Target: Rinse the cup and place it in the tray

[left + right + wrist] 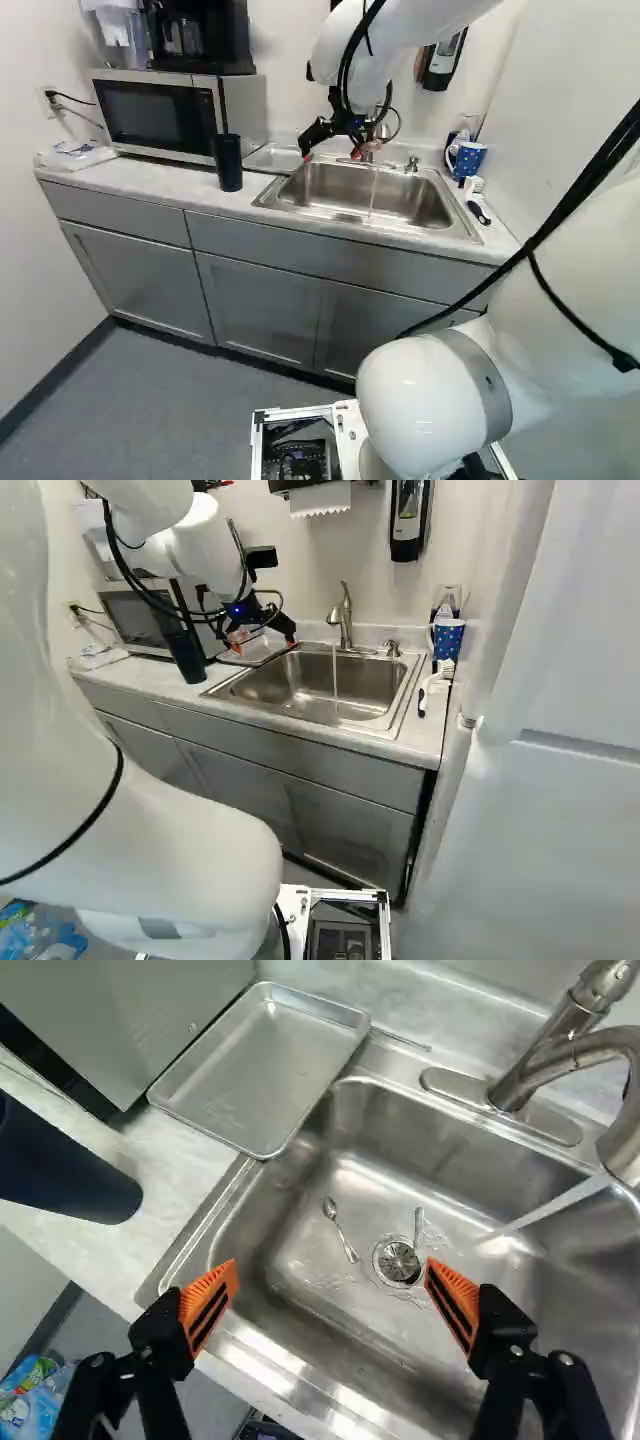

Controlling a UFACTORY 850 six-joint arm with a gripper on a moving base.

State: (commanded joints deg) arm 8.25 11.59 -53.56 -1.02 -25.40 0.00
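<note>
My gripper [263, 641] hangs over the sink's tray-side end; in the wrist view the gripper [329, 1278] stands wide open, nothing between its fingers. A dark blue cup [229, 163] is upright on the counter, in front of the microwave's end; the wrist view shows the cup [62, 1165] beside the gripper, beyond the sink's edge. The bare metal tray [262, 1068] lies between microwave and sink, one corner at the sink rim. Water [555, 1205] runs from the faucet [343, 615] into the sink [340, 195].
A spoon [340, 1228] and another small utensil [418, 1226] lie by the drain. At the sink's far side stand a blue spotted mug [448, 638] and a brush [432, 685]. The microwave [165, 112] borders the tray; a soap dispenser [408, 520] hangs on the wall.
</note>
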